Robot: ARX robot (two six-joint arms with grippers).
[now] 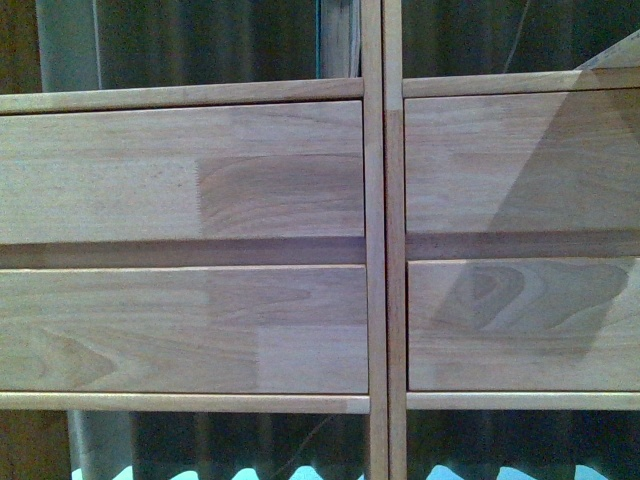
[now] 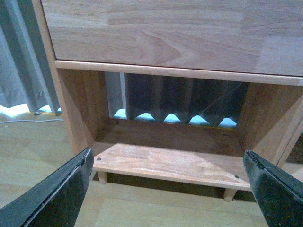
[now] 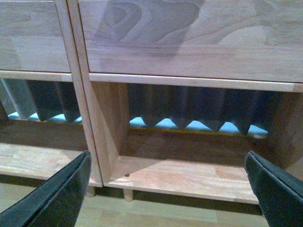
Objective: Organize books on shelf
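The light-wood shelf [image 1: 383, 240] fills the front view, with four plain drawer fronts [image 1: 180, 175] across it and open-backed compartments above and below. The books show only in part, at the top centre of the front view. My left gripper [image 2: 168, 163] is open with nothing between its black fingers [image 2: 71, 184], facing the bare bottom left compartment [image 2: 165, 161]. Open as well, my right gripper [image 3: 168, 163] holds nothing and faces the bare bottom right compartment [image 3: 189, 175]; its black fingers [image 3: 270, 184] stand wide apart. Neither arm shows in the front view.
A dark pleated curtain [image 2: 184, 99] hangs behind the open compartments. The shelf stands on short round legs [image 2: 229, 194] on a pale wood floor [image 2: 142, 210]. A grey curtain [image 2: 21, 71] hangs beside the shelf's left side.
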